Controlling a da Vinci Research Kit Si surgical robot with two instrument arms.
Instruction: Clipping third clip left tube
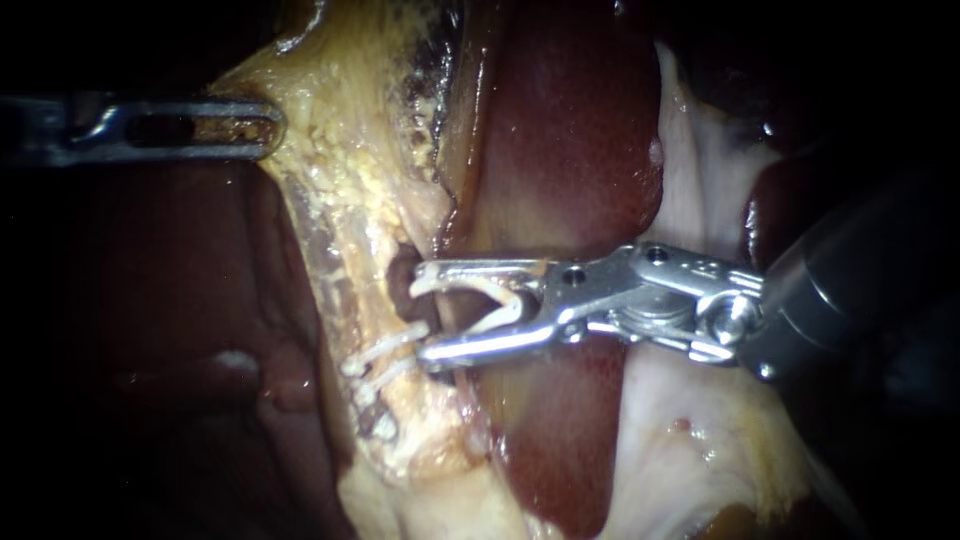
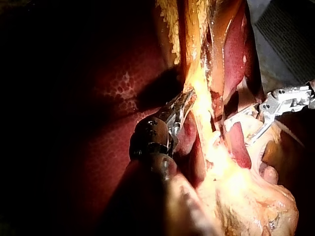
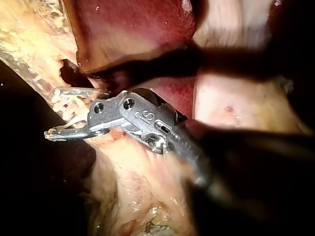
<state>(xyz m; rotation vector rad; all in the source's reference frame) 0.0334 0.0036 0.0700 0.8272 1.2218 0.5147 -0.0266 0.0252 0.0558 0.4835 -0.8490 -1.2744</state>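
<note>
Your right instrument comes in from the right with its jaws apart, and one white clip sits open in a V between them, loaded but not closed. The two jaw tips reach the right edge of the left tube, a pale yellow strand running from the upper left down toward the lower middle. The endoscope view does not show whether they pass fully around it. In the right wrist view the same jaws straddle the strand's edge. Just left of the lower jaw's tip, two more white clips lie across the tube, an upper clip and a lower clip, close together and roughly parallel. That makes three clips in all, one in the jaws and two on the tube. Beside the upper jaw tip, a dark hole opens at the tube. Behind the right instrument lies the dark red liver, with white tissue past it to the right. Your left instrument comes in level from the left, well apart from the right one. Its jaws are clamped on the yellow tissue at the top of the strand.
</note>
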